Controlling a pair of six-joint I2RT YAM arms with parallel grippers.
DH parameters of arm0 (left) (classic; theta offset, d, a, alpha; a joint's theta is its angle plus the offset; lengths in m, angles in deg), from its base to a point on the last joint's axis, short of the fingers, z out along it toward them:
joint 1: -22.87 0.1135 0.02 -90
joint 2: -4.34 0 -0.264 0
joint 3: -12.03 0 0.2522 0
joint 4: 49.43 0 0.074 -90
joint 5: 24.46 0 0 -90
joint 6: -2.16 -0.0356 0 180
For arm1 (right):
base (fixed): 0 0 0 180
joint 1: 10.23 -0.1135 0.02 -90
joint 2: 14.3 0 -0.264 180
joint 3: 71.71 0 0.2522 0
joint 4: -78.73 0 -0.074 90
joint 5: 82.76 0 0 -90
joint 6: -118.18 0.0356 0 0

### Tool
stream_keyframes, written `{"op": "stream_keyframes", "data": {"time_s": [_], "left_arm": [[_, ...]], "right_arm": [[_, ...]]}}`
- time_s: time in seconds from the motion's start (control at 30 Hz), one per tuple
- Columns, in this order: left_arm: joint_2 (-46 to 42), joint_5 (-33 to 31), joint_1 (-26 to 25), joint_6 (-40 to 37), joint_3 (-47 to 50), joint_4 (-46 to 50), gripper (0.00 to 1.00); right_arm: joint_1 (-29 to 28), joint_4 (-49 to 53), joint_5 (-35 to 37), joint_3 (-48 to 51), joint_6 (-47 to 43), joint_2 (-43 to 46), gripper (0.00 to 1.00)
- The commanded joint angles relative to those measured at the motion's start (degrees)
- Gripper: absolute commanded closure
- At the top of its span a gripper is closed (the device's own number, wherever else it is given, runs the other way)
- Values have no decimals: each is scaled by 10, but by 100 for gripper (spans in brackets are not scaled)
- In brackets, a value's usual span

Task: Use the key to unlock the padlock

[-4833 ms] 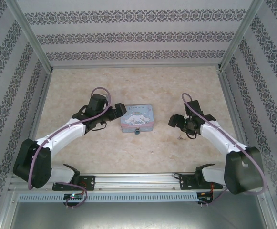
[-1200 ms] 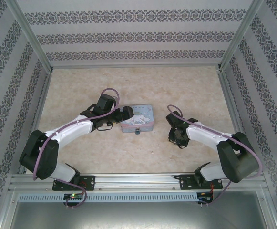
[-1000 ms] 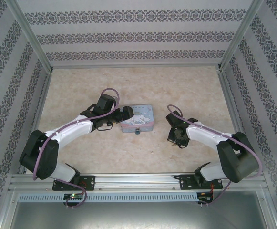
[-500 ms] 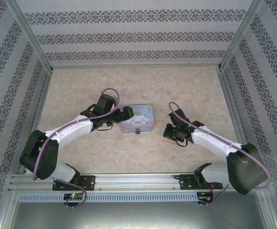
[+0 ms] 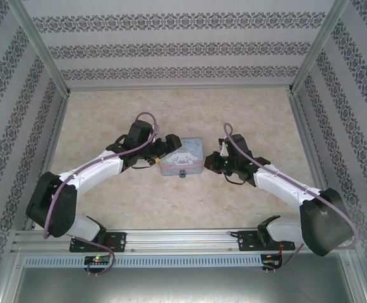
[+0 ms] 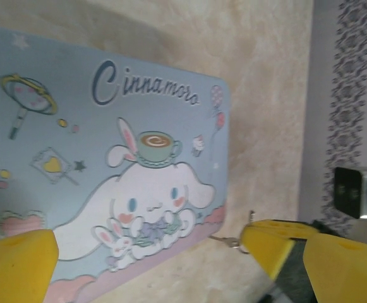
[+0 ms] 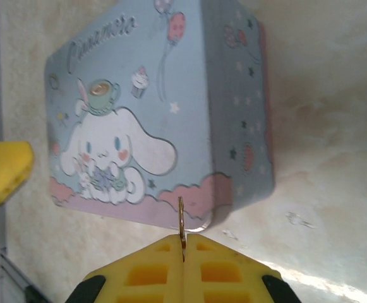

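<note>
right gripper (image 7: 183, 243) pinches the key (image 7: 181, 221) beside the tin (image 5: 189, 151), left gripper (image 5: 160, 153) gapes wide, padlock (image 5: 182, 174) not yet reached.

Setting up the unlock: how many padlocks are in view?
1: the padlock hangs at the near edge of the tin. Others could be hidden behind the tin.

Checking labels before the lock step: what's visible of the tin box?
The tin box is pale blue, rectangular with rounded corners, metal-looking, closed, lying flat on the table, lid up. The lid shows a white cartoon dog, "Cinnamoro" lettering, balloons and a pink cloud band. The padlock sits at its near edge. The open left tool is at its left end, the right tool, shut on the key, at its right; contact unclear.
</note>
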Motion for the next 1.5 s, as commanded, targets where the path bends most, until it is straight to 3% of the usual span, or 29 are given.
{"op": "stream_keyframes", "data": {"time_s": [0.0,0.2,0.63,0.93,1.47], "left_arm": [[4,30,-7,124,23,-85,0],[-9,20,-10,231,30,-124,5],[17,10,-14,414,67,-296,27],[55,-10,-19,486,82,-397,37],[102,-24,-31,558,91,-506,40]], "right_arm": [[-9,-53,-4,-5,56,6,100],[-30,-63,40,-24,112,21,100],[-70,-157,134,-50,297,-3,100],[-110,-219,208,-64,384,-35,100],[-140,-261,232,-87,416,-85,100]]}}
